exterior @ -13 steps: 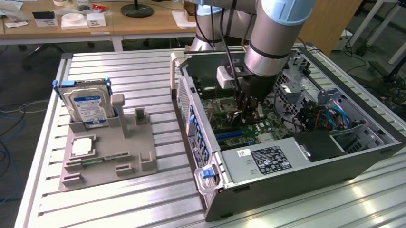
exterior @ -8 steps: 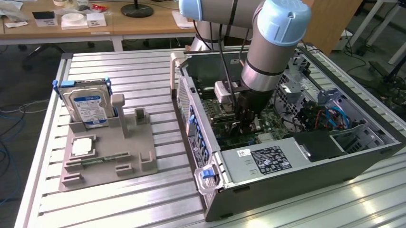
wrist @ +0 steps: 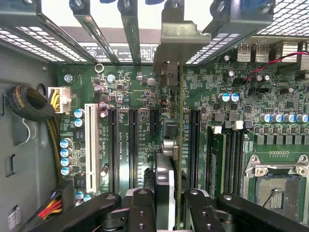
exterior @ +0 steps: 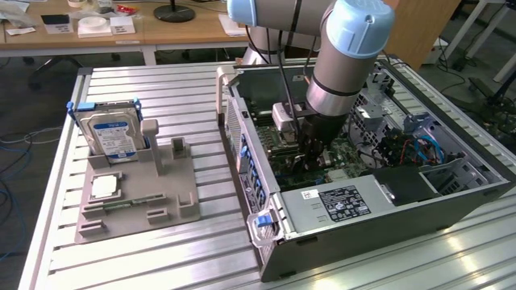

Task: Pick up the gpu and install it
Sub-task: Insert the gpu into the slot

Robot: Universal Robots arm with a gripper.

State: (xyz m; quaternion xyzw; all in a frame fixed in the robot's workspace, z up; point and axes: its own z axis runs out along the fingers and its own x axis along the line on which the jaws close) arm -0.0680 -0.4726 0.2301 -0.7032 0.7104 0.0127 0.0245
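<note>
lab bench, slatted metal table [exterior: 161,248], open computer case [exterior: 387,241]. gripper [wrist: 169,205] down inside the case, partly closed, pinching the gpu [wrist: 177,145] edge-on above the motherboard [wrist: 135,96] slots. risk: card looks offset from a slot; if tilted, pressing could jam the edge connector or snag the bracket on the rear slats.

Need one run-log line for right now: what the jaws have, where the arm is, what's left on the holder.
gripper: jaws shut on gpu | arm: inside open computer case, card edge-on over motherboard | holder: hard drive standing in grey fixture
</note>
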